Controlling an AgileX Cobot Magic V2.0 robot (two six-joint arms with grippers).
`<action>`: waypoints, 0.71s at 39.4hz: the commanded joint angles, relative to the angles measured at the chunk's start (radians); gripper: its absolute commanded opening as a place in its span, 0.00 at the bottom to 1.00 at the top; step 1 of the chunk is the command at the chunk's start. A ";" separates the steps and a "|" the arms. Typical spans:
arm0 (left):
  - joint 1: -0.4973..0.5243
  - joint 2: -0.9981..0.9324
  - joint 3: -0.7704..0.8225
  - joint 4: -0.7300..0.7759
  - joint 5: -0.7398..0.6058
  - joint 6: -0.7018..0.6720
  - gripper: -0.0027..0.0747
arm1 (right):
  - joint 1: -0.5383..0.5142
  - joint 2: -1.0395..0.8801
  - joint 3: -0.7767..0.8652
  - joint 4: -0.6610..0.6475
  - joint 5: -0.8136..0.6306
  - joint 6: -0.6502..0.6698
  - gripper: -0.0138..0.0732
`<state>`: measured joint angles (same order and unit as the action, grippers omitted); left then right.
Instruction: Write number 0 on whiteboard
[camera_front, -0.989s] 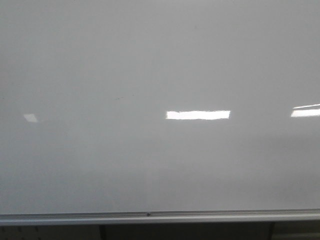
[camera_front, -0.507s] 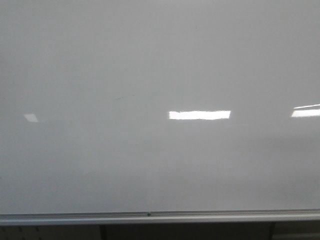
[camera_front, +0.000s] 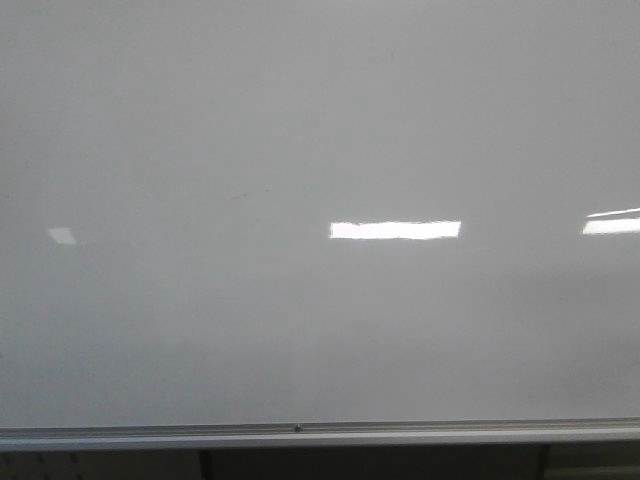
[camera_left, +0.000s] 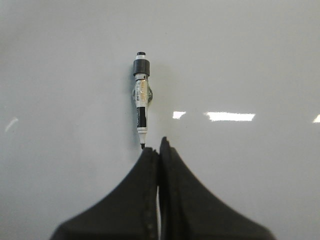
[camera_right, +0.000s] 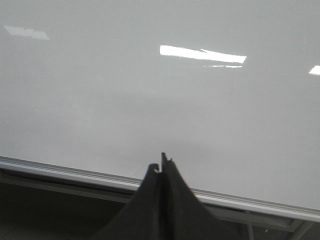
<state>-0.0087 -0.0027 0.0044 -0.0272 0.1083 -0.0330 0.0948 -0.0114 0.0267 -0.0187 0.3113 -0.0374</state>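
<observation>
Whiteboard (camera_front: 320, 120) fills nearly the whole front view: glossy grey-white surface, flat, with its thin silver frame edge running along the near side. No drawn 0 is visible on it in any view. Bright rectangular light reflections (camera_front: 395, 230) sit on the surface, one near the middle, one at the right edge, a fainter patch at the left.

Left wrist view: a marker (camera_left: 141, 97) lies flat on the whiteboard (camera_left: 250, 55), white barrel with a black label band and a black cap end, its dark tip end pointing toward the left pincer (camera_left: 159, 150). The tip is just beside the pincer's fingertips; whether they touch cannot be told. Left pincer's black jaws are pressed together with no gap, nothing held between them.

Right wrist view: the right pincer (camera_right: 161, 165) hangs over the near part of the whiteboard (camera_right: 100, 100), close to the silver frame edge (camera_right: 75, 172). Its jaws are also closed flat against each other, holding nothing. Dark space lies beyond the frame.
</observation>
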 joint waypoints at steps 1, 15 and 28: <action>-0.006 -0.018 0.022 0.001 -0.085 -0.013 0.01 | 0.002 -0.014 0.001 -0.014 -0.089 0.000 0.08; -0.006 -0.018 0.022 0.001 -0.136 -0.013 0.01 | 0.002 -0.014 0.001 -0.015 -0.222 0.000 0.08; -0.006 0.010 -0.145 0.027 -0.190 -0.013 0.01 | 0.002 -0.005 -0.157 0.036 -0.246 0.003 0.08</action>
<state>-0.0087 -0.0027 -0.0441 -0.0188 -0.0305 -0.0330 0.0948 -0.0114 -0.0269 0.0000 0.1089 -0.0374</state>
